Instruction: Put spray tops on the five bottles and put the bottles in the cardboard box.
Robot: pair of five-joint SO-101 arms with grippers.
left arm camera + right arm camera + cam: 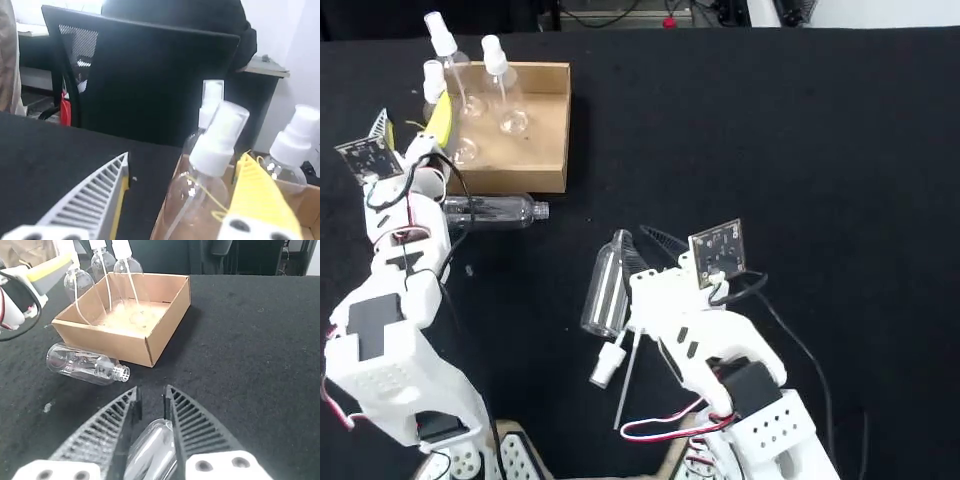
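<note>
The right hand (151, 390) is empty above a clear bottle (150, 450), which lies on its side below the two grey fingers with its neck pointing away from the arm. Just beyond the bottle's base, a loose white spray top (608, 365) lies on the black tabletop (770, 150), its thin tube stretched out beside it.

The left hand (412, 118) is spread wide at the left wall of the cardboard box (548, 120). Its grey finger (95, 195) is outside the box and its yellow finger (255, 195) is over the rim. A bottle with a spray top (210, 150) stands between the two fingers, close against the yellow one; whether they touch cannot be told.

Two more capped bottles (500, 90) stand upright in the box beyond it. An uncapped bottle (495, 212) lies on its side on the tabletop just outside the box's near wall, with its neck pointing towards the right arm.
</note>
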